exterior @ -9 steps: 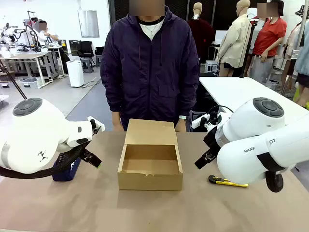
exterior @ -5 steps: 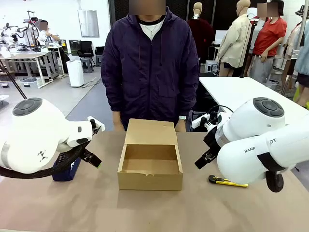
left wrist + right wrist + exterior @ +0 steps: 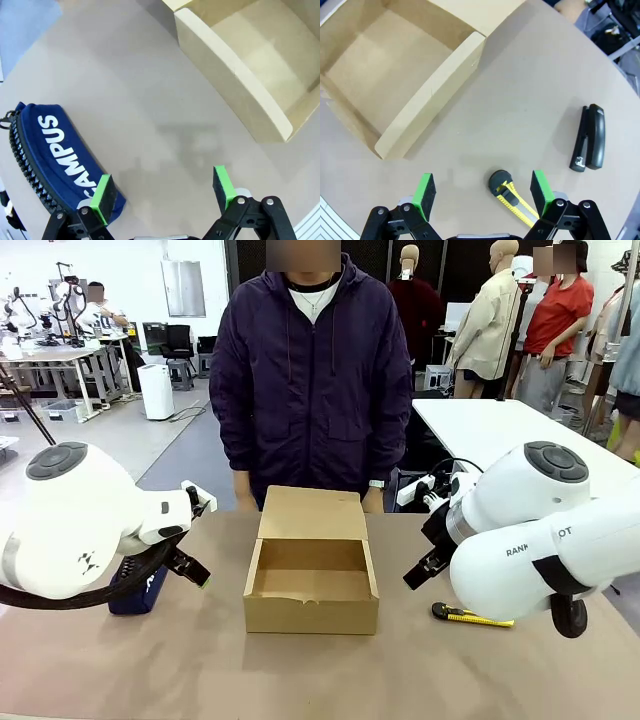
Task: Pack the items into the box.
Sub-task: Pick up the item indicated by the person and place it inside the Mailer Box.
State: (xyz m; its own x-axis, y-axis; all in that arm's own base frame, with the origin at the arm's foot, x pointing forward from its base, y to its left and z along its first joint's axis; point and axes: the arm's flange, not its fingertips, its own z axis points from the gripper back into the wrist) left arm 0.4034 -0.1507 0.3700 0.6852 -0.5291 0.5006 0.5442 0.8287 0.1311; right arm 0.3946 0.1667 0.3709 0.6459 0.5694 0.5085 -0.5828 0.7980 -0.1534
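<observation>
Front view: open box [image 3: 311, 585] centre-frame on the desk [image 3: 200, 670]; left claw [image 3: 162, 182] wide beside pouch [image 3: 47, 155], right claw [image 3: 482, 187] wide over knife [image 3: 512, 200].

The tan table [image 3: 200, 670] carries an open cardboard box [image 3: 311, 615] at its middle. A navy pouch [image 3: 50, 155] lies at the box's 9 o'clock and a yellow knife [image 3: 472, 617] at its 4 o'clock. In the right wrist view, a black stapler [image 3: 590, 137] lies at the knife's 2 o'clock, apart from it.
</observation>
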